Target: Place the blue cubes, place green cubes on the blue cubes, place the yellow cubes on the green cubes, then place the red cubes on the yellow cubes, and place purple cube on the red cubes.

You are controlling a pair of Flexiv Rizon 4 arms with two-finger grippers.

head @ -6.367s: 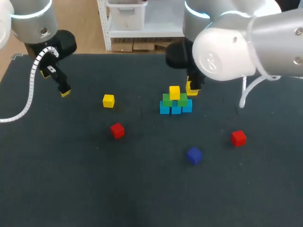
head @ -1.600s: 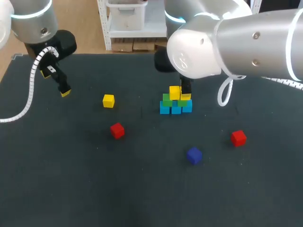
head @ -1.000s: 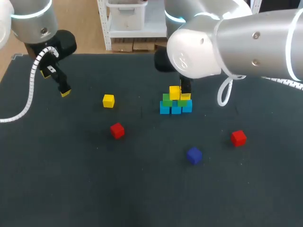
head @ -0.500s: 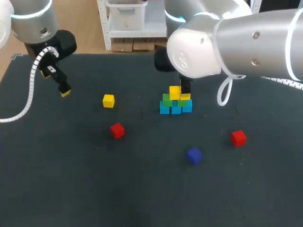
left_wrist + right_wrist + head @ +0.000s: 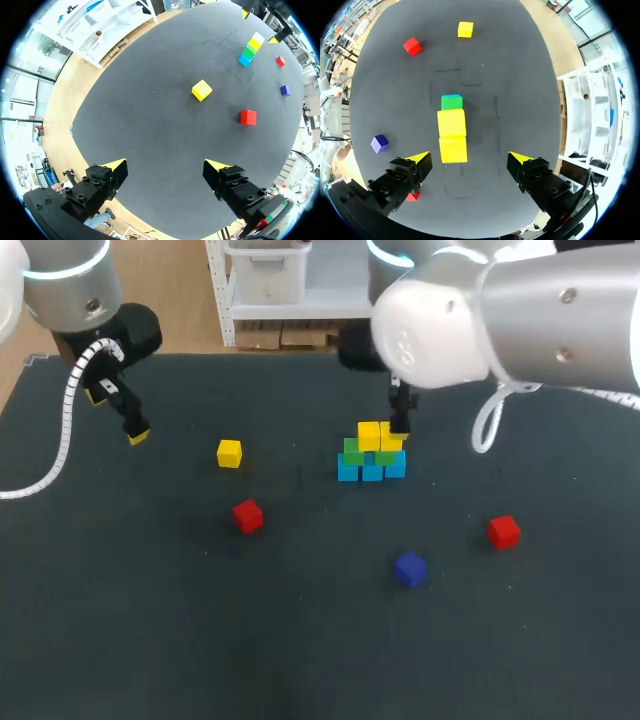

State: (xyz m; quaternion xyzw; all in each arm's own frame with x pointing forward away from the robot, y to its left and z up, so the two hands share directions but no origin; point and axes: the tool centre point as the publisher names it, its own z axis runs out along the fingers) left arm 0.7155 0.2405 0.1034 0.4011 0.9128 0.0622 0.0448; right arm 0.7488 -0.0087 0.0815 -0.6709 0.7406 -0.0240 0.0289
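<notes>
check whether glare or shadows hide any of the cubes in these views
Head view: white glare sits only on the right arm; the stack is evenly lit and casts just a faint soft shadow on the table. Left wrist view: the yellow cube and red cube show plainly, no glare. Right wrist view: a faint shadow lies beside the stack, hiding nothing.

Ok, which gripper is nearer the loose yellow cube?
Left. The left gripper hangs just left of the loose yellow cube; the right gripper is over the cube stack, farther off.
</notes>
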